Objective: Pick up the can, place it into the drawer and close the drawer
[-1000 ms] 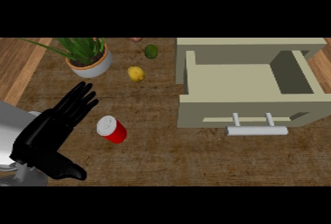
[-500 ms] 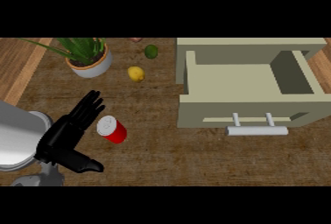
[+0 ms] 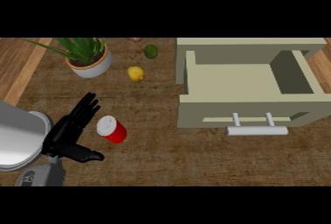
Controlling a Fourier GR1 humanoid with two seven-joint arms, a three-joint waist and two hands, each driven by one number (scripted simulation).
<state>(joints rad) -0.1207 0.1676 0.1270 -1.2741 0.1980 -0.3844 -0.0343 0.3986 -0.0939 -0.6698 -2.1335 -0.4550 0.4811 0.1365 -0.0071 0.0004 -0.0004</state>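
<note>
The red can with a white top stands upright on the wooden counter, left of centre. My left hand is just to its left, open, with straight fingers pointing up along the can and the thumb stretched out below it. I cannot tell whether the hand touches the can. At the right, the beige drawer is pulled open with nothing inside, its white handle facing me. My right hand does not show.
A potted plant stands at the back left. A lemon and a lime lie between it and the drawer. A lighter wooden strip runs along the left.
My left hand has drawn closer to the can, thumb now under it, and more of the grey forearm has come into view. The can and drawer have not moved.
</note>
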